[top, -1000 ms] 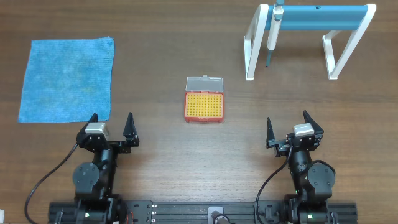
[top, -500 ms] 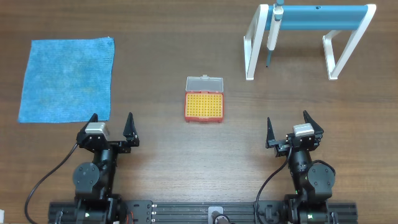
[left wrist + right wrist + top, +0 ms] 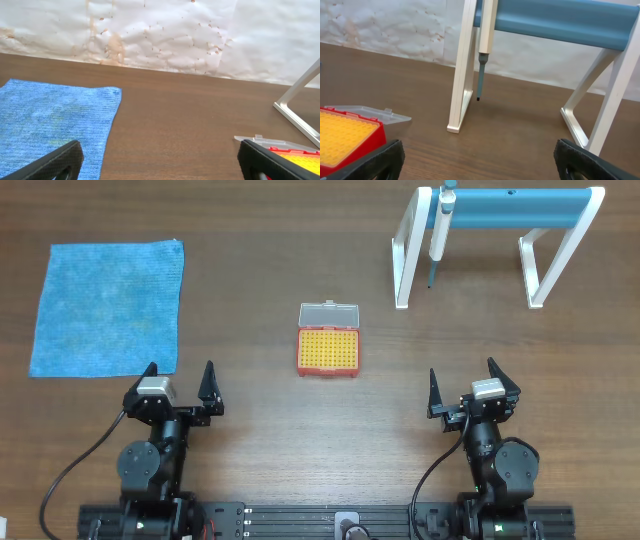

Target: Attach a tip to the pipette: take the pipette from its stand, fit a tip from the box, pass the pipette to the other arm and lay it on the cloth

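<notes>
Blue cloth (image 3: 107,308): flat at the far left of the table (image 3: 300,450).
Left gripper (image 3: 180,368): beside the cloth's near corner, jaws wide, empty.
Tip box (image 3: 328,352): centre, lid open, yellow tips showing.
Pipette (image 3: 440,230): hangs upright at the stand's left end.
Right gripper (image 3: 461,368): near its base, jaws wide, empty.
Stand (image 3: 520,208): far right.

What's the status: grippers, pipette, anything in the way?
Both open, near their bases: left gripper, right gripper. Untouched pipette hangs on stand; tip box lid open. Nothing between right gripper and stand.
</notes>
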